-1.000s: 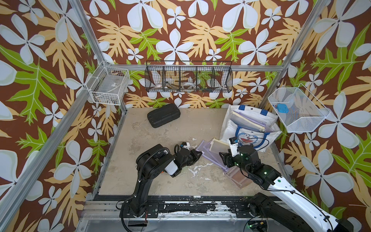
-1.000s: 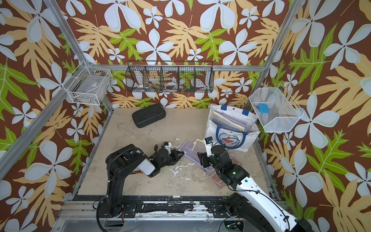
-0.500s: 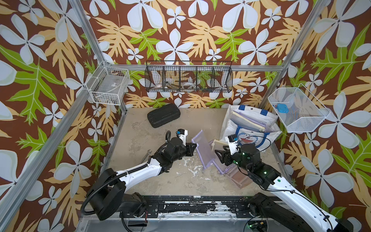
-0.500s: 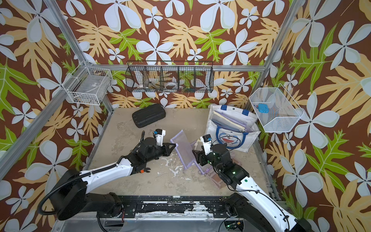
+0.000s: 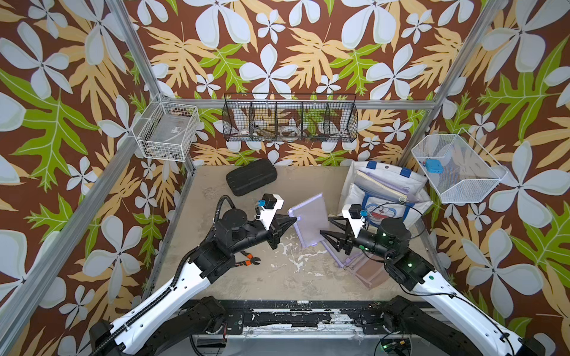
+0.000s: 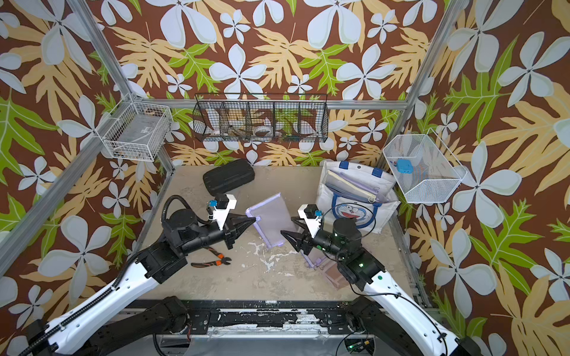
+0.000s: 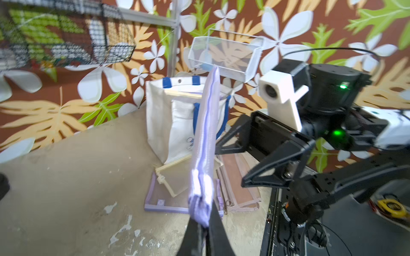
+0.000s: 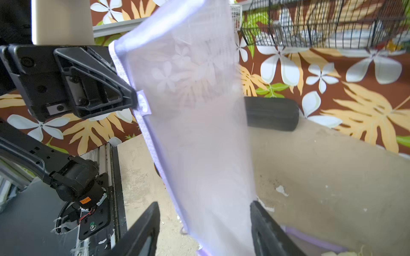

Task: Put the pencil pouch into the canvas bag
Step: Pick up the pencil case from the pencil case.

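The pencil pouch (image 5: 308,220) (image 6: 271,220) is a flat, see-through purple mesh pouch held upright on edge above the table's middle. My left gripper (image 5: 293,219) (image 6: 254,219) (image 7: 205,223) is shut on its left edge, near a small label. My right gripper (image 5: 324,225) (image 6: 287,225) (image 8: 204,204) is open just right of the pouch. In the right wrist view the pouch (image 8: 195,133) hangs between its spread fingers without being pinched. The white canvas bag (image 5: 354,185) (image 6: 327,197) (image 7: 159,124) with blue handles stands open at the back right, with pouches inside.
A black hard case (image 5: 251,177) lies at the back of the table. Orange-handled pliers (image 5: 249,262) lie under my left arm. More flat pouches (image 5: 364,268) lie on the table under my right arm. Wire baskets (image 5: 290,118) hang on the walls.
My left arm has stretched forward and lifted the purple pouch off the pile, standing it on edge. My right gripper has opened a little wider beside it.
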You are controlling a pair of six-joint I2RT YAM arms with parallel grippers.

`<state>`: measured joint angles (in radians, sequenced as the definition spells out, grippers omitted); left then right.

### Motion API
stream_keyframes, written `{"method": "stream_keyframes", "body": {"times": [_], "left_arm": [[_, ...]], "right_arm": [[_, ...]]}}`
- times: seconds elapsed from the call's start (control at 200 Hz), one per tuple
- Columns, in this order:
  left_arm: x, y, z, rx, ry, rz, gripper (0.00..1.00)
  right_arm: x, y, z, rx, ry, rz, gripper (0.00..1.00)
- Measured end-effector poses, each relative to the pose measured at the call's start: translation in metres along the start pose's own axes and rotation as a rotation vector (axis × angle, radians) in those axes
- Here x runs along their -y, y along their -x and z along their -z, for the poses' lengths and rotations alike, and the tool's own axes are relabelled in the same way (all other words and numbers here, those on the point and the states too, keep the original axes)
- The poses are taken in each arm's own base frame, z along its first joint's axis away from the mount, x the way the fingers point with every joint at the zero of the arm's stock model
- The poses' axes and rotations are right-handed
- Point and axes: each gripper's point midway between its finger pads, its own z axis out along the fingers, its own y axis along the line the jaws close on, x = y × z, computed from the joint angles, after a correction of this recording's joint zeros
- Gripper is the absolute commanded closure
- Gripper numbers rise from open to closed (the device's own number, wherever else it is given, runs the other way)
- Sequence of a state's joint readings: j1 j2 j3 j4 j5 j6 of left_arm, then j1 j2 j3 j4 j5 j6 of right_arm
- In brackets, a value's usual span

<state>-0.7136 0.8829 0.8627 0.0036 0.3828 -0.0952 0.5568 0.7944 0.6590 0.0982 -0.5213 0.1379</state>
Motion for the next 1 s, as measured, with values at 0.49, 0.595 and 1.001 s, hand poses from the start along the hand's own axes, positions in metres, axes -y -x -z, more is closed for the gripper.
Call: {"method": "stream_keyframes", "body": {"times": [0.49,0.595,1.001], "left_arm": [[0.043,0.002,0.02,0.026,-0.212,-0.117,1.0],[0.043,0.001,0.02,0.03,-0.212,-0.121,1.0],[0.021,0.005,0.009,0.101,-0.115,-0.042,0.02]], "right_arm": [[-0.03,0.025,0.01,0.03,0.143,0.149,0.59],[-0.034,0.024,0.011,0.029,0.16,0.15,0.76],[-0.026,0.059,0.034,0.09,0.02,0.258,1.0]]}}
